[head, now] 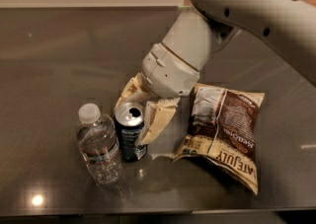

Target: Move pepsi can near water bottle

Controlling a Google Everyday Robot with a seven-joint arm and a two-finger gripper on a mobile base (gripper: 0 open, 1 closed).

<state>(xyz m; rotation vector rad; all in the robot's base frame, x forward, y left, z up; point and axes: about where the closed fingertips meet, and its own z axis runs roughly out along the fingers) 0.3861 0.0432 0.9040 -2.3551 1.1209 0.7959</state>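
Observation:
The pepsi can (130, 139), dark navy with an open silver top, stands upright on the dark table. It is right beside the water bottle (98, 145), a clear ribbed bottle with a white cap, and seems to touch it. My gripper (134, 122) reaches down from the upper right. Its cream fingers (157, 117) straddle the can and are closed on it. One finger is behind the can to the left, the other on its right side.
A brown-and-cream snack bag (226, 134) lies flat just right of the gripper. The big white arm (247, 11) crosses the upper right. The dark table (54, 70) stretches away to the left and back, with its front edge near the bottom.

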